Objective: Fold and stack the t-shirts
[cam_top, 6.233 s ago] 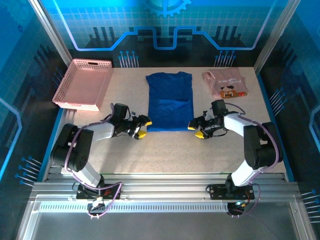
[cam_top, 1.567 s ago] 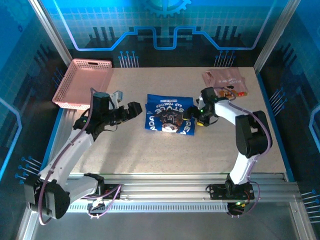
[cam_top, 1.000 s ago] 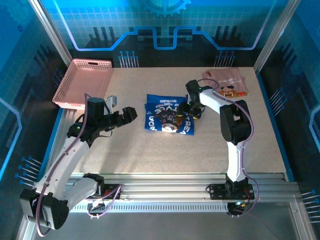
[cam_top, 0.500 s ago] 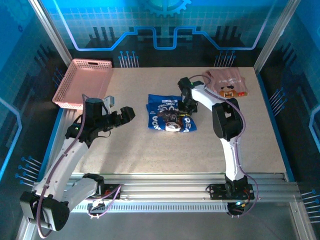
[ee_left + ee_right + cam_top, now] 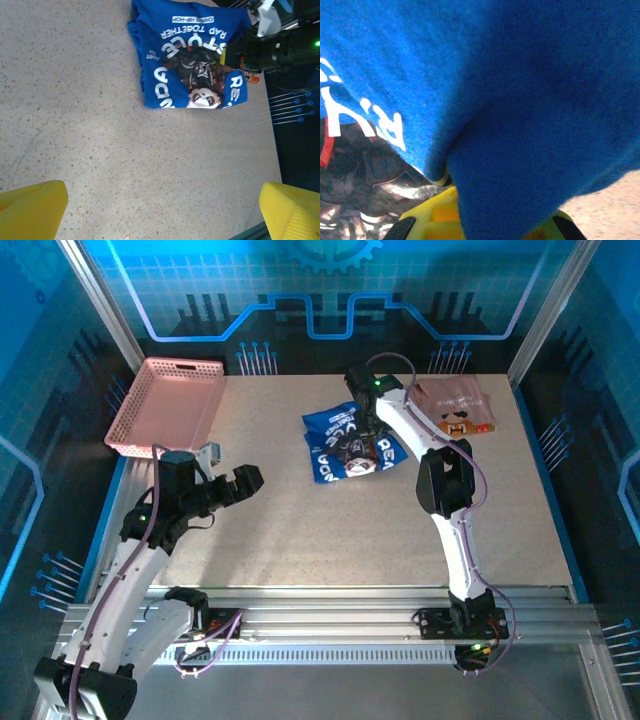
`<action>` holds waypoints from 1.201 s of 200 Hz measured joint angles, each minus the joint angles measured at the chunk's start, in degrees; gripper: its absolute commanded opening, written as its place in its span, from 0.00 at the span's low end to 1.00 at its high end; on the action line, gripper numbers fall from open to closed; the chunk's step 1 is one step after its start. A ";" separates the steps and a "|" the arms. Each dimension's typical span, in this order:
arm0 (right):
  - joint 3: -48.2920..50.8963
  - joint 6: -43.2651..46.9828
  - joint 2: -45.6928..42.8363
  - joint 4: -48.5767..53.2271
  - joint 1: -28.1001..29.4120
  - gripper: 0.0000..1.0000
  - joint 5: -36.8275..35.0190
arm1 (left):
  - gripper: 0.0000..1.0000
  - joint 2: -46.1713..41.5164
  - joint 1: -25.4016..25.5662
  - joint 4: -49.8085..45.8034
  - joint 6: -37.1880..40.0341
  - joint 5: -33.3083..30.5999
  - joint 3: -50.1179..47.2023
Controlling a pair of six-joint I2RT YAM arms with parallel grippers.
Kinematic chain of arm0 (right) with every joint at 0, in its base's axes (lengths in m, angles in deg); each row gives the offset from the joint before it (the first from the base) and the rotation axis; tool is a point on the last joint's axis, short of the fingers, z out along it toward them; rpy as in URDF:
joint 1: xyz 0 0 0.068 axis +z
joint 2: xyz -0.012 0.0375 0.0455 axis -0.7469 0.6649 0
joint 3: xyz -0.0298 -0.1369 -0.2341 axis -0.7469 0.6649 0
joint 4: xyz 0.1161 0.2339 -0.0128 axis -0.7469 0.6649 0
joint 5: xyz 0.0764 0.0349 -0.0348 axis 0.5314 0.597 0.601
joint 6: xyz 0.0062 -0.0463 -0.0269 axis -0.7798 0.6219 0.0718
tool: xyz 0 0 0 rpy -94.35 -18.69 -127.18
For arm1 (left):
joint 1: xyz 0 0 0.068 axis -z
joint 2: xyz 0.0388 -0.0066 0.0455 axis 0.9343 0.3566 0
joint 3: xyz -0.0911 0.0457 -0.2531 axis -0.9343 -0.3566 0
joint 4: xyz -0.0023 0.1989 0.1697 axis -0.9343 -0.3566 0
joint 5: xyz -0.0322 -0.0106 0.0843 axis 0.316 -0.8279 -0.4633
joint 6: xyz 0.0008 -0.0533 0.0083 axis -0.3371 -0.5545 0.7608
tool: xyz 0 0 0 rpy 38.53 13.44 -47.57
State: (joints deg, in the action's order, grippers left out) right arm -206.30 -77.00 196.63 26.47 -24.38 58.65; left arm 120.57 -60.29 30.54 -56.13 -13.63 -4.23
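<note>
The blue shirt (image 5: pixel 325 445) was soft matt cloth; the surface (image 5: pixel 330 530) speckled and matt; the basket (image 5: pixel 165 405) pink plastic lattice.

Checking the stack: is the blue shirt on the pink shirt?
No, the blue shirt lies on the table left of the pink shirt.

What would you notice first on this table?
The bright blue t-shirt with its printed picture, folded mid-table, pinched by the right hand. Next, the pale pink t-shirt at the far right and the pink basket at the far left. The left hand hangs open, apart from both shirts.
</note>
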 measured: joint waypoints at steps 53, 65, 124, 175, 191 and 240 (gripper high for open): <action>-5.44 5.79 0.00 2.14 -0.37 0.00 -8.83 | 0.99 -0.59 0.00 0.00 -0.63 0.02 -2.25; -7.58 7.21 0.00 2.25 -0.57 0.00 -10.43 | 0.99 -0.79 0.00 0.02 -1.07 0.04 -2.54; -12.31 11.15 -0.02 2.36 -1.86 0.00 -15.08 | 0.99 -0.83 -0.04 0.90 -2.29 0.13 -4.22; -12.83 12.57 -0.42 2.16 -5.03 0.00 -16.57 | 0.99 -0.83 -0.04 1.31 -2.62 0.15 -4.39; -12.83 13.51 -0.61 1.77 -6.16 0.00 -17.05 | 0.99 -0.83 -0.04 1.31 -2.62 0.15 -4.39; -12.87 15.74 -1.92 0.13 -9.40 0.00 -17.99 | 0.99 -0.83 -0.04 1.29 -2.62 0.15 -4.48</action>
State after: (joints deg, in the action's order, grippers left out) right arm -219.17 -61.27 194.71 26.60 -33.78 40.66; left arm 119.74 -60.33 31.83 -58.75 -13.48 -8.71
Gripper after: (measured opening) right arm 0.093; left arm 0.990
